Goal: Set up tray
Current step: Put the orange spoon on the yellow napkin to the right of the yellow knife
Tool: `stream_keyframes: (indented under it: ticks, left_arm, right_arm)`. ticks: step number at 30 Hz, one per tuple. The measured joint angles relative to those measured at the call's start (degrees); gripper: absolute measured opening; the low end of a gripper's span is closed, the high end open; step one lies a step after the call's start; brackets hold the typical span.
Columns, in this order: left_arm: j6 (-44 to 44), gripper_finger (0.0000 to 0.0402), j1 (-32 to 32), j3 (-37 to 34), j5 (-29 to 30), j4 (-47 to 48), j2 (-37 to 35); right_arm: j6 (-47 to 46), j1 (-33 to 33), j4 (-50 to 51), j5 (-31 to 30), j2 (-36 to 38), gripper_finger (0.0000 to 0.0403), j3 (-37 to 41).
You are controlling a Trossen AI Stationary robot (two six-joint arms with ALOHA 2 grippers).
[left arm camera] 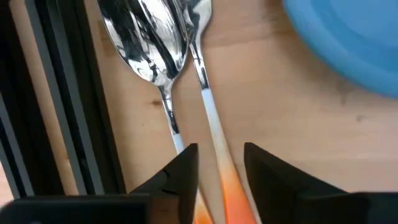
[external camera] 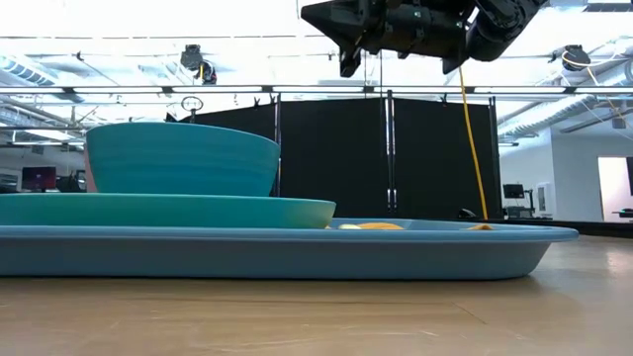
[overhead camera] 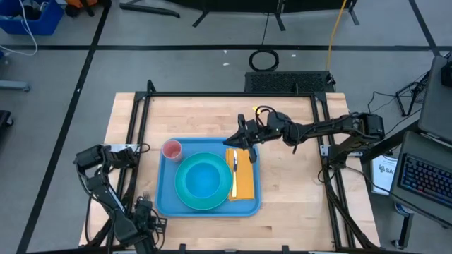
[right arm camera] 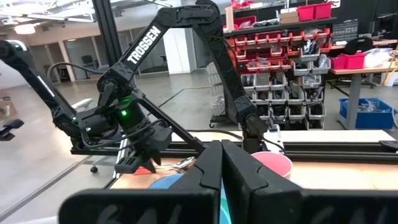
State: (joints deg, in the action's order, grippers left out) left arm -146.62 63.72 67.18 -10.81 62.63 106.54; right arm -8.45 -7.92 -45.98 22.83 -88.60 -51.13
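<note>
The blue tray point(overhead camera: 164, 197) lies mid-table and carries a cyan plate point(overhead camera: 185, 199) with a bowl point(overhead camera: 203, 178), a pink cup point(overhead camera: 171, 149) and an orange napkin point(overhead camera: 244, 185) with a utensil point(overhead camera: 234, 173) on it. Two shiny utensils lie on the wood by the tray's near left corner point(left arm camera: 354, 43): a spoon point(left arm camera: 146, 43) and one beside it point(left arm camera: 202, 68). My left gripper point(left arm camera: 221, 148) points down over them, open. Its fingers stand on either side of the second utensil's white-to-orange handle point(left arm camera: 219, 155), with a sliver of wood showing each side. My right gripper point(right arm camera: 222, 168) hovers shut above the tray's far edge point(overhead camera: 240, 137).
Black frame rails point(left arm camera: 56, 93) run close beside the spoon at the table's left edge. The spoon's handle point(left arm camera: 176, 134) passes under one left finger point(left arm camera: 186, 174). Bare wood point(overhead camera: 304, 204) lies to the right of the tray. The right arm point(overhead camera: 318, 128) reaches in from the right.
</note>
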Motion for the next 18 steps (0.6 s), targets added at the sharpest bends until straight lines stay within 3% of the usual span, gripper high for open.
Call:
stream_keyframes:
  ticks: [6,10,15,18]
  left_arm:
    - [-1.46,0.0082,0.01,-0.07,-1.00,-0.65,0.00]
    - [-0.83,0.0079,-0.47,-0.07,-2.41,-1.18,0.00]
    - [2.01,0.0077,-2.14,-0.16,2.61,3.04,-0.02]
    - [3.81,0.0068,-3.74,-0.17,-0.14,5.11,-0.04]
  right_arm:
    - [0.13,0.93,1.20,-0.02,0.00,0.0002,0.00]
    - [0.15,1.32,1.64,-0.02,0.00,0.0002,0.00]
    - [0.12,1.72,1.31,-0.05,0.00,0.0002,0.00]
    - [-0.13,2.03,1.21,-0.11,0.00,0.0002,0.00]
